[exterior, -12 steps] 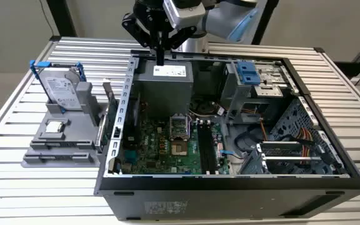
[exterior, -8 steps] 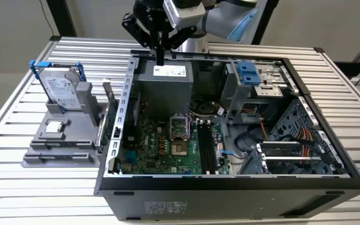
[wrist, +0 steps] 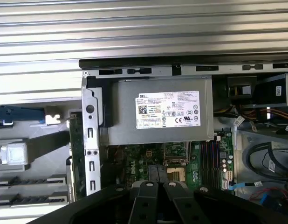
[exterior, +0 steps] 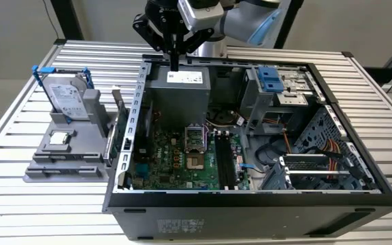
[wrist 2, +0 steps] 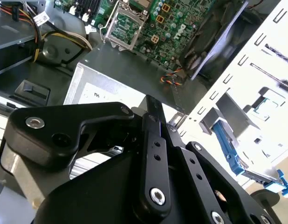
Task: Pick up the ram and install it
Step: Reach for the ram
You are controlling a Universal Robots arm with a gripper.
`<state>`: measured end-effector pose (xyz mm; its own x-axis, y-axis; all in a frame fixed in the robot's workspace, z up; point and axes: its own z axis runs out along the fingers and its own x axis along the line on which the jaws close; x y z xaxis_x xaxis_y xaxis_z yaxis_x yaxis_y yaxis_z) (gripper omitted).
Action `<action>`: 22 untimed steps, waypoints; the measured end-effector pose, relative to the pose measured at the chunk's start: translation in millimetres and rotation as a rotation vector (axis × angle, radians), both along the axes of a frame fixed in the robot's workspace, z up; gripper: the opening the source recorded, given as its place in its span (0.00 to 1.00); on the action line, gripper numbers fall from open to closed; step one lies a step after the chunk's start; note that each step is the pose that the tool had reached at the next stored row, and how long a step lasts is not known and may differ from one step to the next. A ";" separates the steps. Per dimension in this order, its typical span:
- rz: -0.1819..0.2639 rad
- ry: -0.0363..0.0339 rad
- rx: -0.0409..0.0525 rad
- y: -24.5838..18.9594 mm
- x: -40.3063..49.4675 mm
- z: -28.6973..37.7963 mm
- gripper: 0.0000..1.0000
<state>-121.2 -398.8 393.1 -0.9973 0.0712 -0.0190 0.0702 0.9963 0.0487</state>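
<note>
Pickup stage I'd say: gripper [exterior: 175, 65] empty, fingers together over the power supply [exterior: 179, 97] top-middle of the exterior view, ram [wrist: 75, 144] ungrabbed, so grabbing it needs them apart.

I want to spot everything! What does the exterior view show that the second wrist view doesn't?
Exterior view: the robot's silver arm joint with pale blue cap and the computer case's black front panel. Second wrist view: thin twisted coloured wires beside a black fan. Both: the black gripper, grey metal power-supply box and green motherboard.
</note>
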 end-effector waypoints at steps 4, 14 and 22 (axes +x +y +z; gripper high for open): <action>0.000 0.0001 -0.0001 0.0 -2.8 0.1 0.00; 0.000 0.0000 0.0000 0.0 -6.8 0.0 0.00; 0.000 0.0001 0.0000 0.0 -10.2 0.0 0.00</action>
<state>-131.4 -398.8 393.1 -0.9973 0.0712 -0.0190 0.0702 0.9963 0.0487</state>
